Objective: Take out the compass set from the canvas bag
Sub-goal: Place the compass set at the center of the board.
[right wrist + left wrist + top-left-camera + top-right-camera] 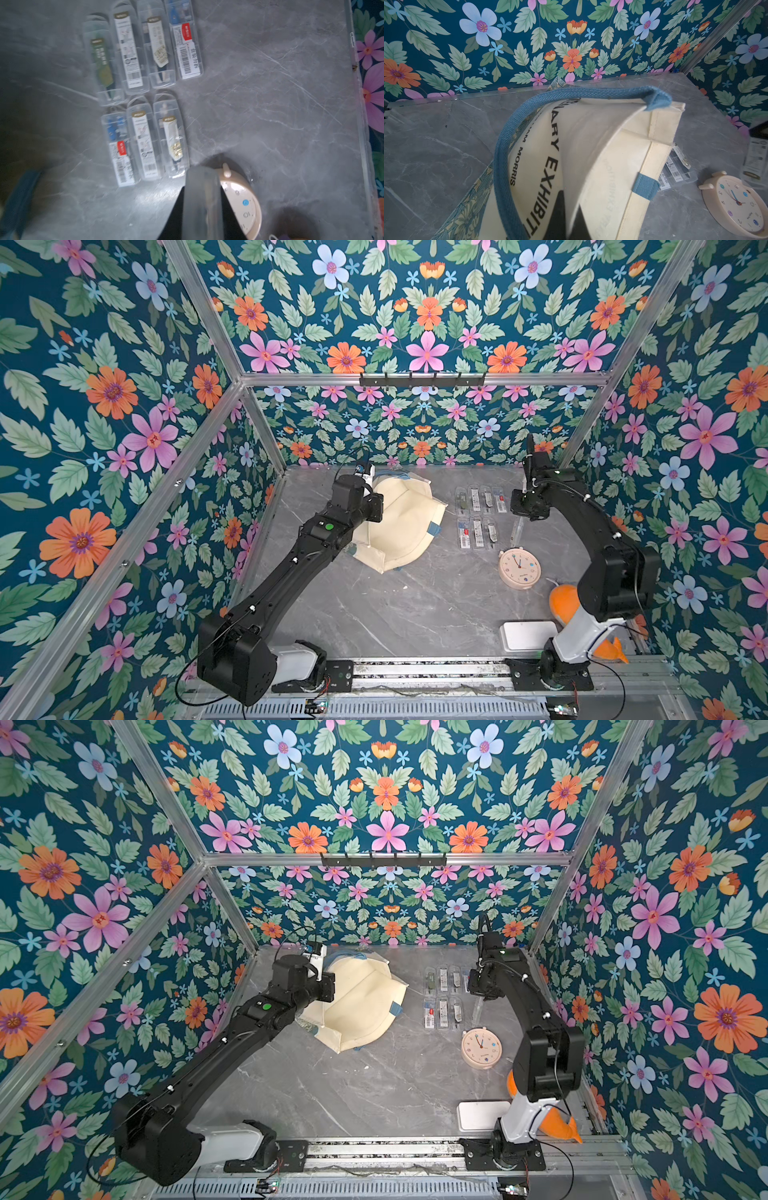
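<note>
In both top views the canvas bag (409, 526) (365, 1002) sits slumped toward the back of the grey counter (415, 614), and the left arm (307, 547) reaches in at its left edge. Right of the bag, seven compass sets (482, 514) lie flat in two rows, four behind three. A peach alarm clock (519, 568) lies just in front of them. The right claw (521, 519) hangs over the rows' right end with a clear case (517, 533) dangling from it.

Left wrist view: the left claw (570, 209) is clamped on the bag's cream wall, one dark finger on each side. The blue handle (506, 137) arches over the opening.

Right wrist view: the right claw (202, 197) pinches that clear case (201, 187), which is too blurry to show its contents. The seven sets (143, 93) lie on the counter beyond, apart from it.
</note>
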